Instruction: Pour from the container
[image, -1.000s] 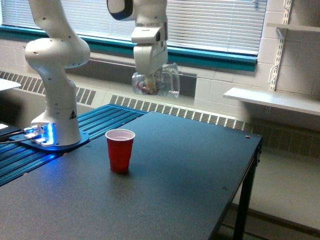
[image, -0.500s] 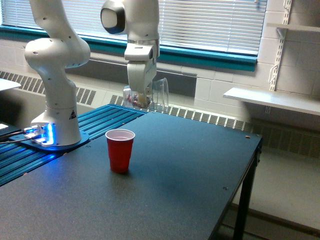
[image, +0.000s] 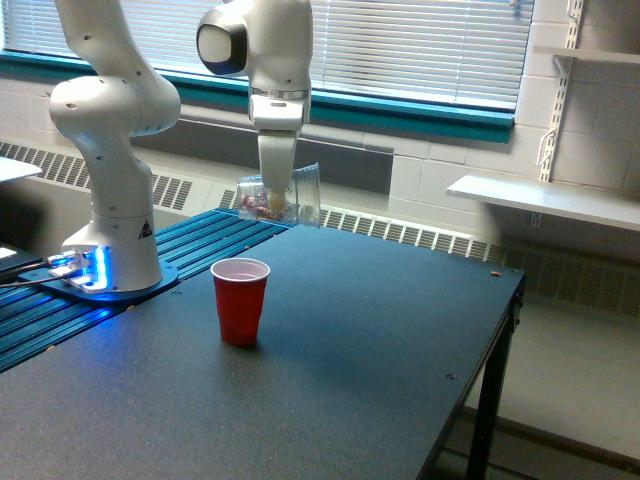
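Shifted toward the exterior view's left and lower since a second ago: gripper (image: 277, 192), fingers clamped on the container (image: 279, 197), held on its side in the air above the tabletop's (image: 360, 340) far edge. Red cup (image: 240, 300) (upright) stands near the left edge. Container's pieces are blurred; fingertips are hard to distinguish.
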